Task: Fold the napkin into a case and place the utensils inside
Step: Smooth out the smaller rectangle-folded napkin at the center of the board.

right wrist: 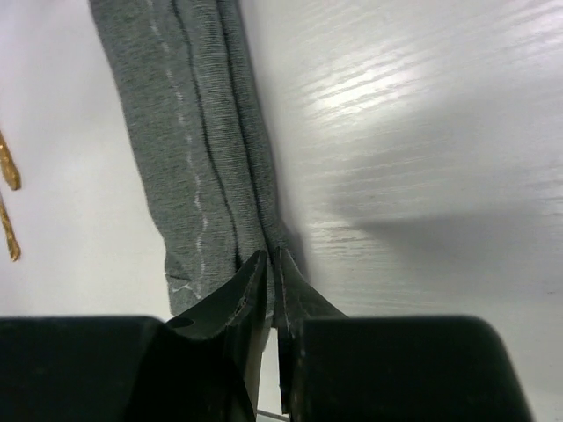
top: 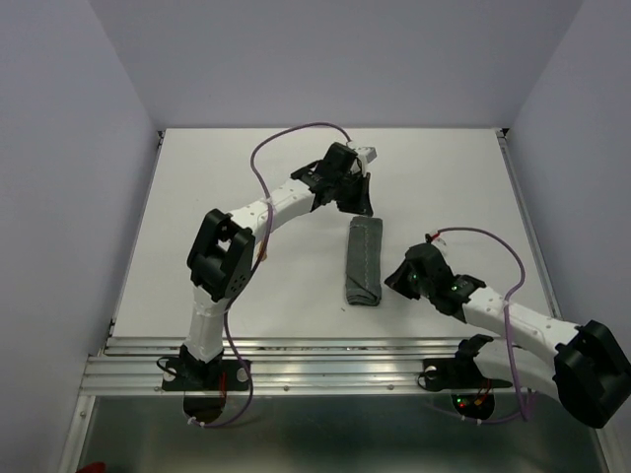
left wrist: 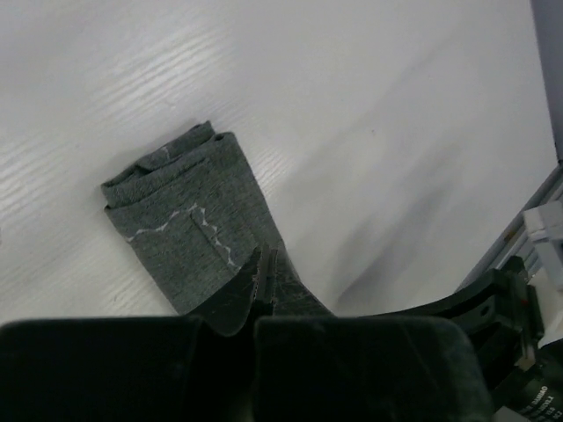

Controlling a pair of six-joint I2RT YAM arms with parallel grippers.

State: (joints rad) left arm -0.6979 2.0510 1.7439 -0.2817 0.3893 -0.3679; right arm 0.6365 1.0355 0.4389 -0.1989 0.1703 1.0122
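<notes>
Black-fingered, the left pincer [left wrist: 266, 255] is pressed fully together at the far end of the case [top: 363, 261]. The right pincer [right wrist: 271, 257] shows only a thin slit, its tips at the strip's near right edge; whether cloth is nipped I cannot tell. Around them spreads a white, faintly grained worktop [top: 246, 168], glossy with reflections and walled by pale lavender panels [top: 325, 59]. The case lies mid-worktop, running near to far: dark grey knit, folded in layers, with pale zigzag stitching. Two orange utensils [right wrist: 8, 167] peek in near it, apart from the cloth.
</notes>
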